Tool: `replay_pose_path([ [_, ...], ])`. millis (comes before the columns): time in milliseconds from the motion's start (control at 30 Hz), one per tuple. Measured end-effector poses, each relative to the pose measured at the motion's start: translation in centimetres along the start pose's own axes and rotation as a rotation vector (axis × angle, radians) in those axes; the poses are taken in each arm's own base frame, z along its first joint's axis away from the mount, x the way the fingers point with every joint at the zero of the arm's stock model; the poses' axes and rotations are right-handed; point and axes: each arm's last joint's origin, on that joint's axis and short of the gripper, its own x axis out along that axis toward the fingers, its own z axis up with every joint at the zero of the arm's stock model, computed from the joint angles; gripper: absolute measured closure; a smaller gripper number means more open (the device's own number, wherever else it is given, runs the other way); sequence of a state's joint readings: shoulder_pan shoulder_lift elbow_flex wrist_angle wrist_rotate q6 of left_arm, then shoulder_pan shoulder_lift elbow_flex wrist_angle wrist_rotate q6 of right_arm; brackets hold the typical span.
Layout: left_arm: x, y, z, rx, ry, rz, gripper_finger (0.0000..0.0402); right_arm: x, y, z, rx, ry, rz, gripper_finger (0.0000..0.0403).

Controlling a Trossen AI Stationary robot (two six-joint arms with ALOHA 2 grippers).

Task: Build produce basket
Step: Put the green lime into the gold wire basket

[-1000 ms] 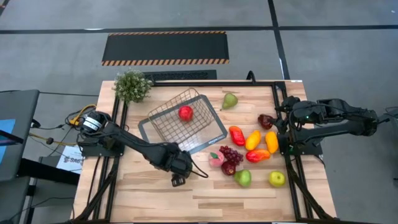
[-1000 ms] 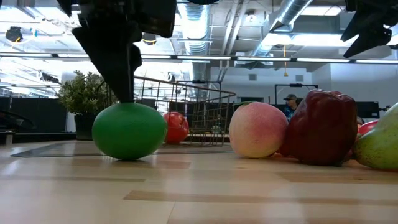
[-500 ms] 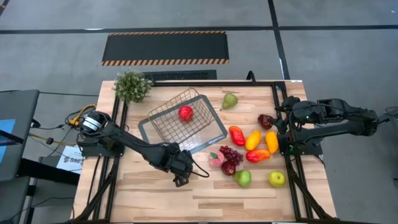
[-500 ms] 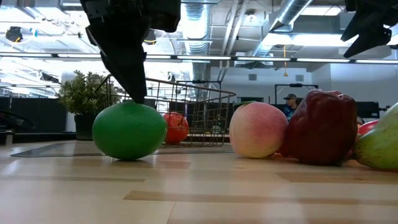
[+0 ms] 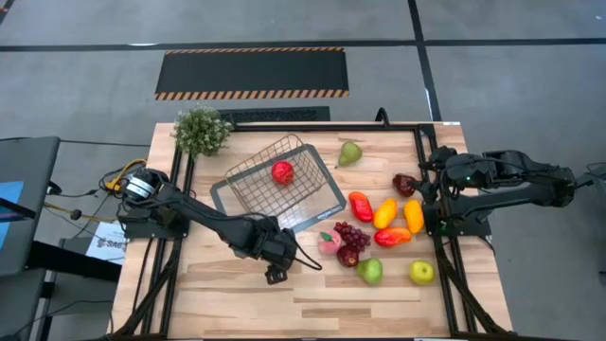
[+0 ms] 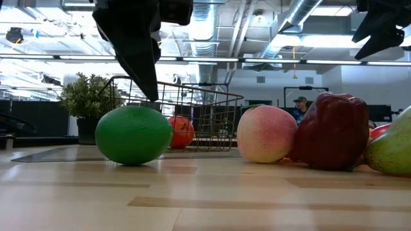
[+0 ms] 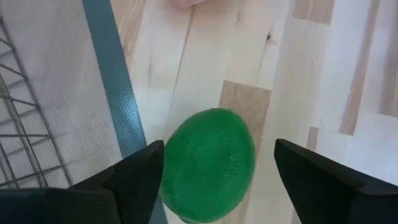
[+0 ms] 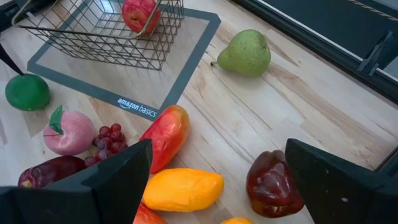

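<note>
A round green fruit (image 7: 208, 165) rests on the wood beside the tray's edge (image 7: 115, 93), in front of the wire basket (image 5: 279, 185). My left gripper (image 7: 217, 155) hangs over it, pointing steeply down and open, one finger on each side of the fruit. A red fruit (image 5: 282, 171) lies inside the basket. The remaining produce lies loose to the right: a peach (image 5: 329, 243), dark grapes (image 5: 350, 232) and a green pear (image 5: 350, 152). My right gripper (image 8: 217, 146) waits open, high at the table's right edge. My left gripper comes at the green fruit from above, slanting. Both fingers are above the fruit, clear of it. The fruit sits on the table.
A bushy potted plant (image 5: 201, 130) stands at the far left corner. Red, orange and yellow pieces (image 5: 386, 216) and two green fruits (image 5: 370, 271) crowd the right half. Bare wood lies along the near edge (image 5: 284, 308).
In the low view my left gripper's dark finger has shifted across the top of the green fruit toward the table's right and stands slightly higher. The fruit has stayed in place on the table.
</note>
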State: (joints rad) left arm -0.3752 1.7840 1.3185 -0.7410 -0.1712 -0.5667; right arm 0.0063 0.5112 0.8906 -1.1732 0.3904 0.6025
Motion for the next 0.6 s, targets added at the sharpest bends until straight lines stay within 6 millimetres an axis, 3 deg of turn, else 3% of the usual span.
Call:
replay_pose_path([
  [600,2.8,-0.6,0.0,0.118,0.04,-0.018,0.0108,0.0,0.0,0.0,0.0,0.001,0.0,0.0017],
])
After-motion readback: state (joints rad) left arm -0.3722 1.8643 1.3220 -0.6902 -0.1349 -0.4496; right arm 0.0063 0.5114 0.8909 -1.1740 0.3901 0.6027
